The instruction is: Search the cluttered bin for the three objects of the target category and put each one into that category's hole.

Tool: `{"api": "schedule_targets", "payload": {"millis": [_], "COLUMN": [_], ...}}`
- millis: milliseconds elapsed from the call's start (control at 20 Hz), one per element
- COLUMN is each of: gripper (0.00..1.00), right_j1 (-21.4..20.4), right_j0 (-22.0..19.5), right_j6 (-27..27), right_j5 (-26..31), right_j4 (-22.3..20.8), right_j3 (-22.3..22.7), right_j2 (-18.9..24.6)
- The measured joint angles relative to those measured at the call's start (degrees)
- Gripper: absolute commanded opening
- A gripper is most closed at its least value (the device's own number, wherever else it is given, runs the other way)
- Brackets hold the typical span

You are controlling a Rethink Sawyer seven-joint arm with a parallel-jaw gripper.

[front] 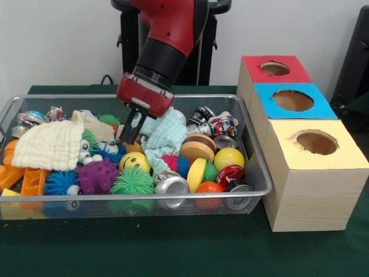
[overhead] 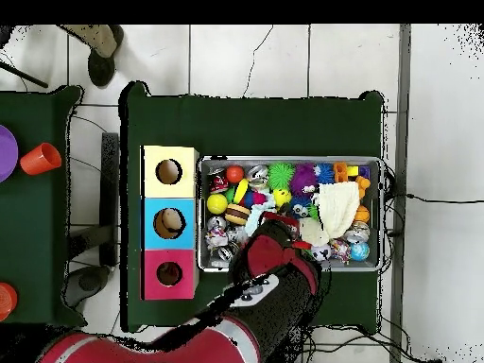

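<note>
A wire mesh bin [front: 260, 173] is packed with clutter. It holds a cream cloth [front: 52, 144], a mint cloth [front: 166, 131], crushed cans such as a silver one [front: 172, 184] and a red one [front: 230, 172], a yellow smiley ball [front: 134, 161], a plain yellow ball [front: 229, 157], and spiky purple [front: 97, 176] and green [front: 132, 182] toys. My gripper [front: 132, 134] reaches down into the bin's middle, just left of the mint cloth, with its tip sunk among the toys. In the overhead view my arm [overhead: 274, 269] covers it.
Right of the bin stand three wooden boxes, each with a round hole in its top: red [front: 300, 72] farthest, blue [front: 320, 107] in the middle, yellow [front: 351, 156] nearest. The overhead view shows an orange cup [overhead: 40, 159] on a side table and a person's shoe [overhead: 99, 47].
</note>
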Motion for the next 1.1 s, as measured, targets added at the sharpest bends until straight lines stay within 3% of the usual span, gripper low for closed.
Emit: {"api": "schedule_targets", "payload": {"millis": [250, 800, 850, 1100], "gripper": [0.00, 0.00, 1.00, 1.00], "right_j1": [-4.2, -5.1, -4.7, -4.2], "right_j0": [-1.8, -2.1, -2.1, -1.9], "right_j6": [0.0, 0.0, 0.0, 0.0], "right_j5": [4.6, 0.8, -0.4, -2.1], "right_j4": [-2.8, -3.4, -3.4, -3.4], "right_j3": [0.0, 0.0, 0.0, 0.0], "right_j2": [0.4, 0.4, 0.4, 0.4]}}
